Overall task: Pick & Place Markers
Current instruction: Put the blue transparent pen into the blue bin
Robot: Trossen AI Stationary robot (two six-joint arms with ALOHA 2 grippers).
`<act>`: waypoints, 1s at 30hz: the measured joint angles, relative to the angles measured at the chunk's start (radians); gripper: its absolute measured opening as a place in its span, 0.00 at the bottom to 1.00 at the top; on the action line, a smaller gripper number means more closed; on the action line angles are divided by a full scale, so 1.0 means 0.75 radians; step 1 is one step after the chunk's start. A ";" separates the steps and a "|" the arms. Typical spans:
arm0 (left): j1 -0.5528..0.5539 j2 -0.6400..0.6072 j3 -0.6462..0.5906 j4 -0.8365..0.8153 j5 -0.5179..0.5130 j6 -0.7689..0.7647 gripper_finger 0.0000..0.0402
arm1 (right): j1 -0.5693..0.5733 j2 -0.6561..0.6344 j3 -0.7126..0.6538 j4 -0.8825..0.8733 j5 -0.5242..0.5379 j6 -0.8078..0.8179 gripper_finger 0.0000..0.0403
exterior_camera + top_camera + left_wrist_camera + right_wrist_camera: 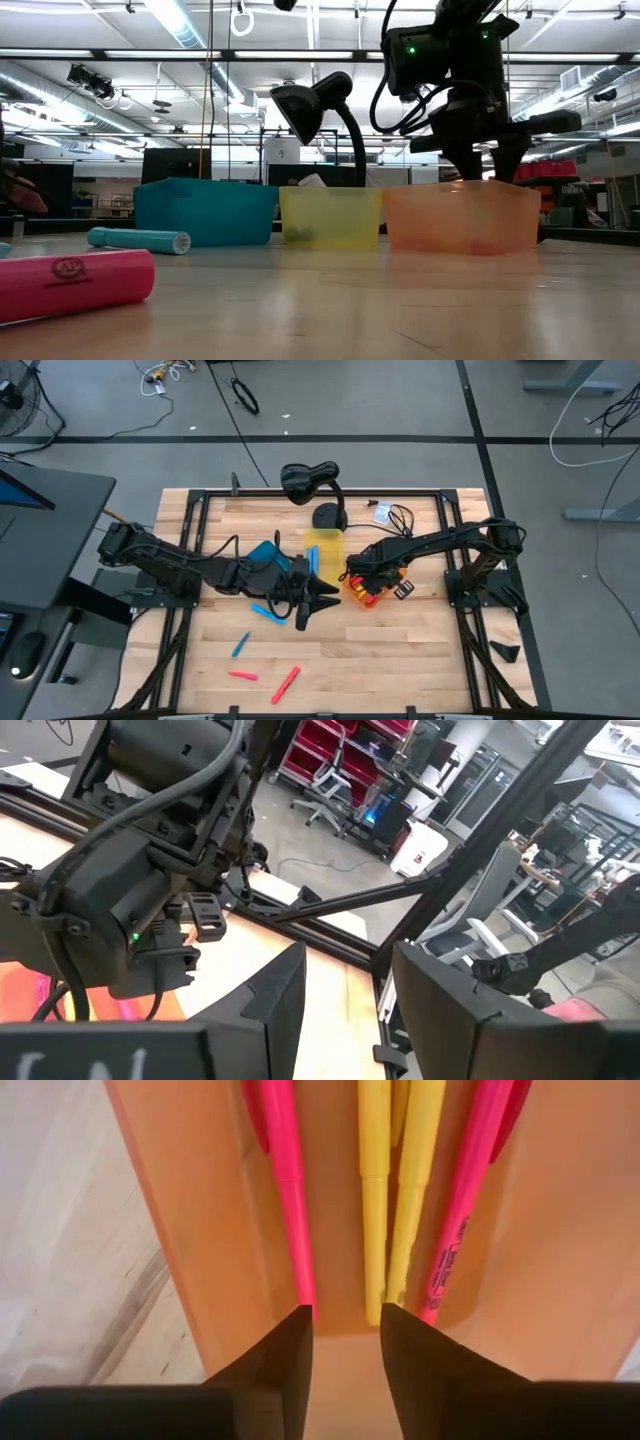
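markers (385, 1200) in orange bin (190, 1230), beyond right fingers (290, 1350)

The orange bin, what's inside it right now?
Inside the orange bin, the right wrist view shows two pink markers and two yellow markers lying side by side. The right gripper covers anything beneath it.

bright even ceiling light, soft shadows, nearest marker (70, 283) blurred

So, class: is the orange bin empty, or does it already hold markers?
Not empty. The orange bin holds pink markers and yellow markers lying side by side.
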 joint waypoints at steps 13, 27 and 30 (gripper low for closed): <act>0.001 0.000 0.000 -0.018 0.026 0.057 0.39 | -0.029 -0.134 0.067 0.054 -0.184 0.252 0.24; 0.005 0.000 0.000 -0.162 0.126 0.113 0.39 | -0.016 -0.542 0.080 0.430 -0.530 0.892 0.32; 0.005 -0.001 0.000 -0.162 0.161 0.135 0.39 | 0.015 -0.602 0.080 0.512 -0.563 0.976 0.34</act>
